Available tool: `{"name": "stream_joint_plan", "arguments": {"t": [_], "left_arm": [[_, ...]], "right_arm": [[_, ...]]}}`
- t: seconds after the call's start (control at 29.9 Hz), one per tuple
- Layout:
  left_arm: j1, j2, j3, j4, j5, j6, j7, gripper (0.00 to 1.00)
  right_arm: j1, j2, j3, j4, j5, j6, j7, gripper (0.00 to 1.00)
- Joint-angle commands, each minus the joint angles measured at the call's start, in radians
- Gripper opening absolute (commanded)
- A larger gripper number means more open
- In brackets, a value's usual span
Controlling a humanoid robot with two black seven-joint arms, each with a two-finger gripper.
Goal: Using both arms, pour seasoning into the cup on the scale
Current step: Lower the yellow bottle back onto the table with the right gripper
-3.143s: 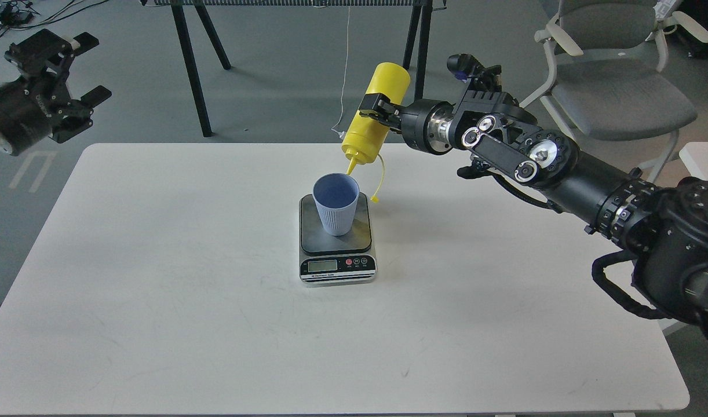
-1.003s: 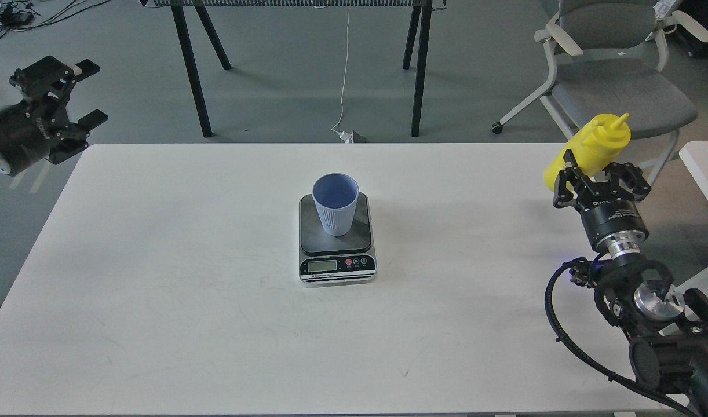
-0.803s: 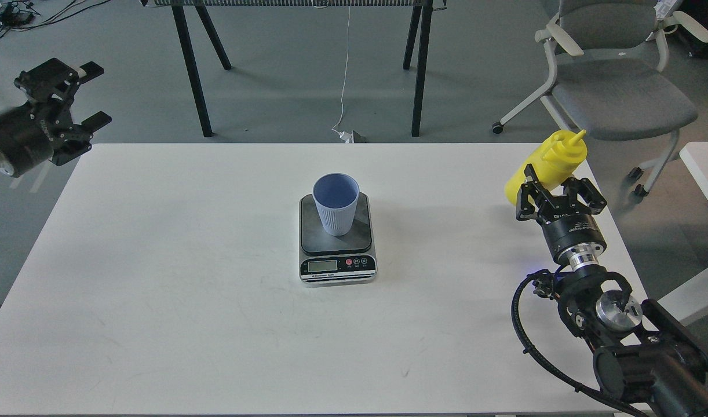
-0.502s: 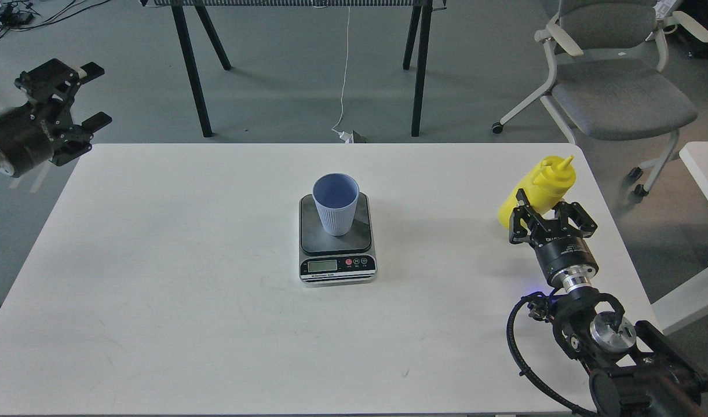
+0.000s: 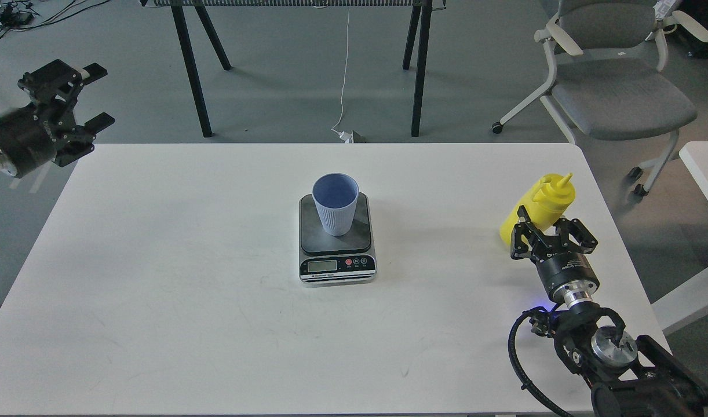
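Note:
The yellow seasoning bottle stands nozzle up, leaning slightly, near the table's right edge. My right gripper is closed around its lower body from the near side; the bottle's base shows to the left of it. The light blue cup stands upright on the scale at the table's middle, far to the left of the bottle. My left gripper is open and empty, held in the air beyond the table's far left corner.
The white table holds only the scale, cup and bottle. A grey office chair stands behind the right corner. Black legs of another table are at the back. A second white surface lies at the right.
Earlier the right arm held the bottle tipped nozzle-down over the cup. It has since swung right, turned the bottle upright and lowered it near the table's right edge. The left gripper barely moved.

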Motion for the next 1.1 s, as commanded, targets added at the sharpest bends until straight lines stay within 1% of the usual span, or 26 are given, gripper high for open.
{"name": "stream_joint_plan", "arguments": {"t": [0.0, 0.13, 0.2, 0.3, 0.4, 0.54, 0.57, 0.64, 0.8, 0.84, 0.94, 1.07], "left_arm": [[0.000, 0.002, 0.000, -0.001, 0.000, 0.000, 0.000, 1.00], [0.000, 0.003, 0.000, -0.002, 0.000, 0.000, 0.000, 1.00], [0.000, 0.003, 0.000, -0.001, 0.000, 0.000, 0.000, 1.00], [0.000, 0.002, 0.000, -0.002, 0.000, 0.000, 0.000, 1.00], [0.001, 0.002, 0.000, -0.002, 0.000, 0.000, 0.000, 1.00], [0.000, 0.003, 0.000, -0.002, 0.000, 0.000, 0.000, 1.00], [0.000, 0.003, 0.000, -0.002, 0.000, 0.000, 0.000, 1.00], [0.000, 0.003, 0.000, -0.002, 0.000, 0.000, 0.000, 1.00], [0.000, 0.008, 0.000, -0.002, 0.000, 0.000, 0.000, 1.00], [0.000, 0.008, 0.000, -0.002, 0.000, 0.000, 0.000, 1.00], [0.000, 0.008, 0.000, -0.002, 0.000, 0.000, 0.000, 1.00], [0.000, 0.006, 0.000, -0.002, 0.000, 0.000, 0.000, 1.00]], "right_arm": [[0.003, 0.000, -0.032, -0.009, -0.001, 0.000, 0.000, 0.21], [0.001, 0.000, -0.038, -0.007, -0.001, 0.000, 0.005, 0.22], [0.003, 0.000, -0.039, -0.007, -0.001, 0.000, 0.005, 0.25], [0.004, 0.000, -0.041, -0.006, -0.001, 0.000, 0.005, 0.34], [0.004, 0.000, -0.041, -0.006, -0.002, 0.000, 0.003, 0.48], [0.003, 0.000, -0.050, -0.001, -0.016, 0.000, 0.005, 0.61], [0.003, 0.000, -0.053, 0.002, -0.016, 0.000, 0.005, 0.66], [0.001, 0.000, -0.053, 0.005, -0.016, 0.000, 0.005, 0.71], [0.001, 0.000, -0.053, 0.007, -0.016, 0.000, 0.003, 0.94], [0.001, -0.001, -0.053, 0.007, -0.016, 0.000, 0.003, 0.96], [0.001, -0.001, -0.053, 0.010, -0.017, 0.000, 0.003, 0.99], [-0.012, -0.004, -0.056, 0.033, -0.019, 0.000, 0.003, 0.99]]}}
